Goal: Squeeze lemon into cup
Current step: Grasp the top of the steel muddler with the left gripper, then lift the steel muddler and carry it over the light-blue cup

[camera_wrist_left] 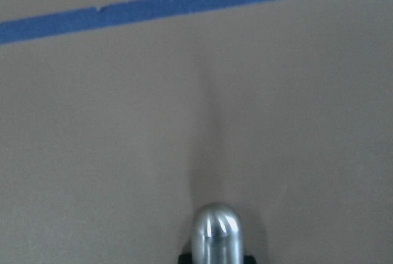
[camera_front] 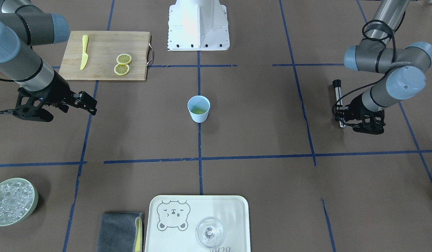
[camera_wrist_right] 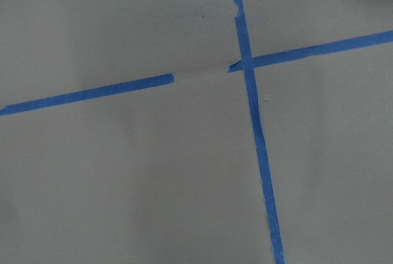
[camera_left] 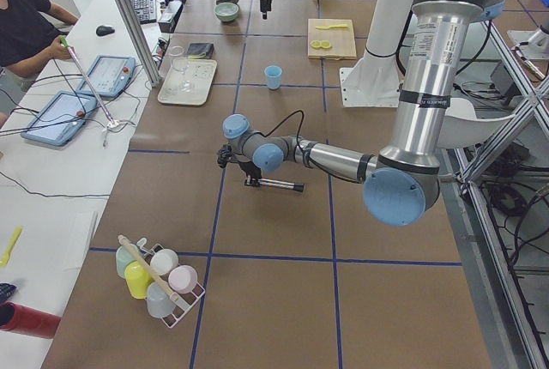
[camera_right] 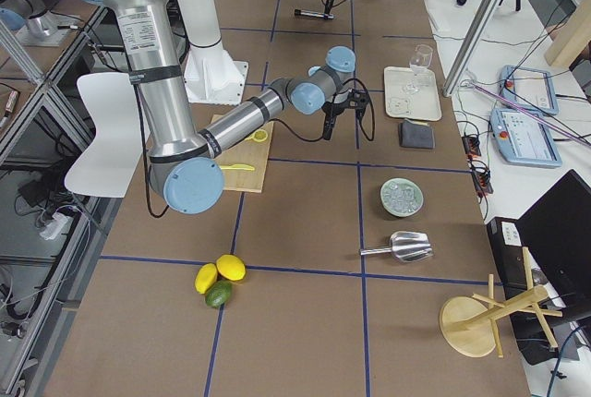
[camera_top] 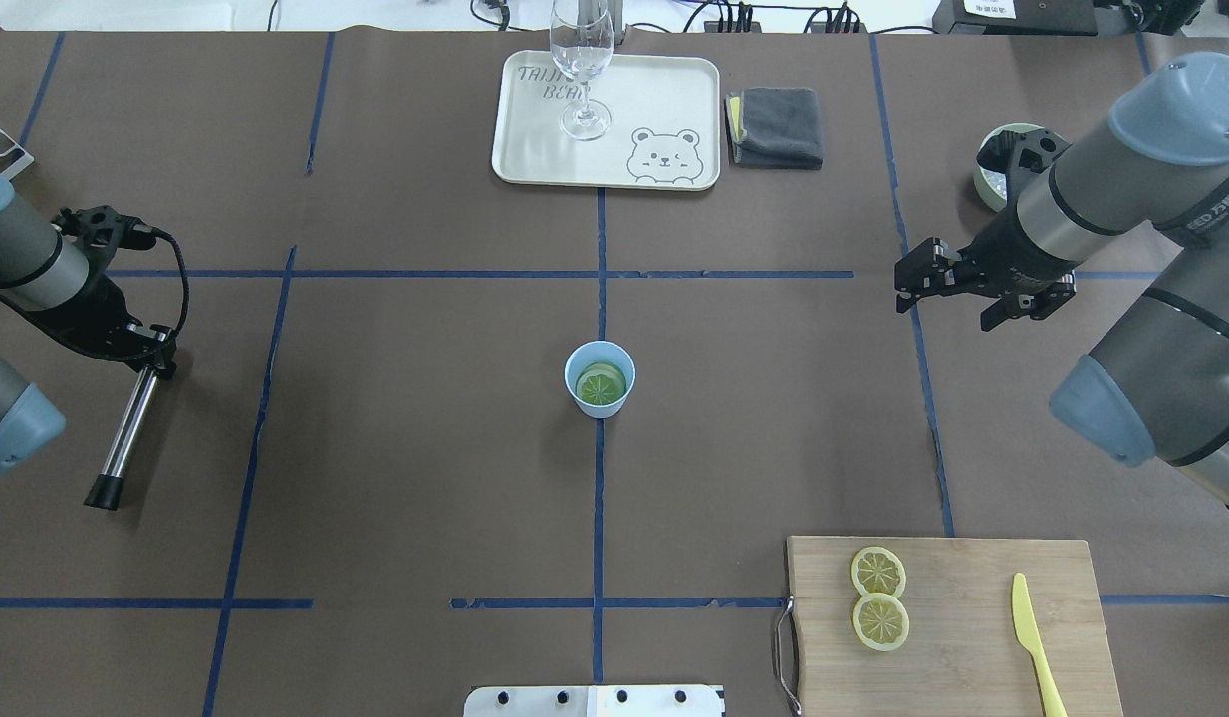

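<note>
Mid-table, far from every edge: small light-blue plastic cup with thin green lemon slice inside | left gripper clamped on black-tipped steel rod | right gripper spread, empty | step: pressing likely due; next, rod must swing upright over the cup.

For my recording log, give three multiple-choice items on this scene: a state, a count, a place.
1. The left pincer is: A open and empty; B shut on a metal rod; C shut on a fork.
2. How many lemon slices lie on the cutting board? A two; B three; C five.
3. The cup stands: A on the board; B in the pincer; C at the middle of the table, on a blue tape line.
Answers: 1 B, the rod juts from its grip. 2 A, two lie side by side. 3 C, the overhead view shows the line running under it.
</note>
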Controlling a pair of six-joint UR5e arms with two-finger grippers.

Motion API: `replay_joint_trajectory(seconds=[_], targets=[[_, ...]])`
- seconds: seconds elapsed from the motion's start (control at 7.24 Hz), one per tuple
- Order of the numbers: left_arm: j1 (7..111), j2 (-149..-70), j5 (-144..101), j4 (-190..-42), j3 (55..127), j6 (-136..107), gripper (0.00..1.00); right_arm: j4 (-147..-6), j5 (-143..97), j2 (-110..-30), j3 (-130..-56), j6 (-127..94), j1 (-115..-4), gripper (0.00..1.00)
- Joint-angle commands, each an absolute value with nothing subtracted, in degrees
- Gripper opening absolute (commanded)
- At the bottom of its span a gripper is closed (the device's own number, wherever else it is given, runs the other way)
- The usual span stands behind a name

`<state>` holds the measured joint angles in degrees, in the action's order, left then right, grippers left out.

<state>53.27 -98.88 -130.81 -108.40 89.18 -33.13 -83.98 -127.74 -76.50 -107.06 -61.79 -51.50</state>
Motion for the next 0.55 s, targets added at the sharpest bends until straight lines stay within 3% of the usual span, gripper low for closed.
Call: replay_joint_trajectory(seconds=[0.0,0.41], targets=[[53.35,-98.87,-127.03,-108.11,98.82,-32.96,0.0,-83.85,-127.88,-77.51,-108.19,-61.79,-51.5,1.0],[50.48,-102.47,-125.26,-107.76,110.09,-33.75,0.0,-83.76,-127.62,-78.92,-108.89,-61.0,-51.59,1.0]])
